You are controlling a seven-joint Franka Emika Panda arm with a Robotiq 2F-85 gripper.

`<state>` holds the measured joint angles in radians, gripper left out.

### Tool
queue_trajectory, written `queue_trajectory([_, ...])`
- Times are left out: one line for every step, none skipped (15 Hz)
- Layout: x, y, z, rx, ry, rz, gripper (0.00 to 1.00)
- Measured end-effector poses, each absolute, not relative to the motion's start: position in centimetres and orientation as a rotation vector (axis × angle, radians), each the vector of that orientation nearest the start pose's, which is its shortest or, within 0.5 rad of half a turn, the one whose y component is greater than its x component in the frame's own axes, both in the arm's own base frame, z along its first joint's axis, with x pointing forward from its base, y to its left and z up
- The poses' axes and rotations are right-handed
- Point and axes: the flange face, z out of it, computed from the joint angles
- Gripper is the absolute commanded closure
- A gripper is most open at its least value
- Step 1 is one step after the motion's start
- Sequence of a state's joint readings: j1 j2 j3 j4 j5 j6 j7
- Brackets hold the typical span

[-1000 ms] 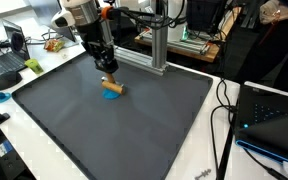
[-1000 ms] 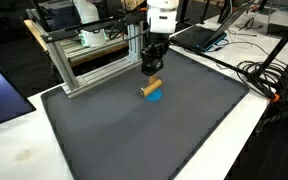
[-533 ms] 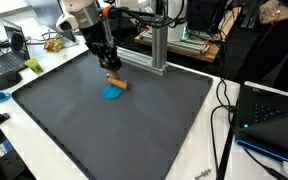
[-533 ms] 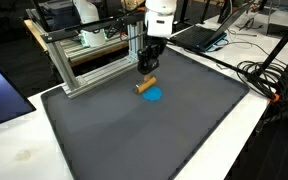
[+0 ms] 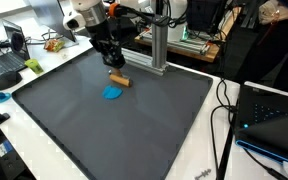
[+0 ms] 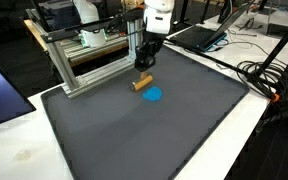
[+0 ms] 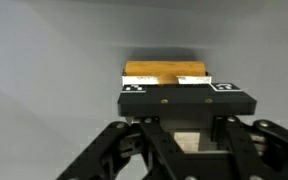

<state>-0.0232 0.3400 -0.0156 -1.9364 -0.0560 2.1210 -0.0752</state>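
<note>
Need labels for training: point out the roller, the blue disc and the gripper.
roller (image 5: pixel 121 82), in an exterior view, on its wooden side.
blue disc (image 5: pixel 112 93), in an exterior view, centre of its top.
gripper (image 5: pixel 115 74), in an exterior view, midway between its fingertips.

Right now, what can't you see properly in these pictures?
- Wrist view: the gripper hides the lower part of the roller.
- Both exterior views: the blue piece is too small to tell what it is, and the wrist view misses it.
- Exterior views: too small to show whether the roller touches the mat.
</note>
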Motion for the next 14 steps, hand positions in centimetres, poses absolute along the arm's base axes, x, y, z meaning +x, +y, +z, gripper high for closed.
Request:
queue_trajectory([59.5,-2.3,30.1,-3.184,-0.124,0.245,0.78])
queue_trajectory([59.3,-2.1,30.5,-3.195,-0.141,0.222,0.78])
queue_trajectory([59.1,-1.9,31.1,-3.207,-0.161,0.184,0.78])
queue_trajectory([59.0,-1.6,31.7,-3.221,-0.186,0.141,0.78])
queue_trajectory([59.0,-1.4,32.3,-3.231,-0.211,0.097,0.78])
queue_trajectory([59.0,-1.2,32.8,-3.24,-0.239,0.056,0.78])
queue_trajectory([59.1,-1.0,33.3,-3.246,-0.263,0.01,0.78])
queue_trajectory([59.3,-0.9,33.8,-3.247,-0.283,-0.034,0.78])
queue_trajectory([59.5,-0.8,34.1,-3.245,-0.299,-0.075,0.78])
queue_trajectory([59.8,-0.8,34.3,-3.243,-0.316,-0.114,0.78])
queue_trajectory([60.0,-0.7,34.3,-3.24,-0.334,-0.145,0.78])
queue_trajectory([60.2,-0.7,34.2,-3.237,-0.353,-0.164,0.78])
queue_trajectory([60.3,-0.7,34.0,-3.235,-0.37,-0.179,0.78])
queue_trajectory([60.5,-0.8,33.7,-3.232,-0.386,-0.187,0.78])
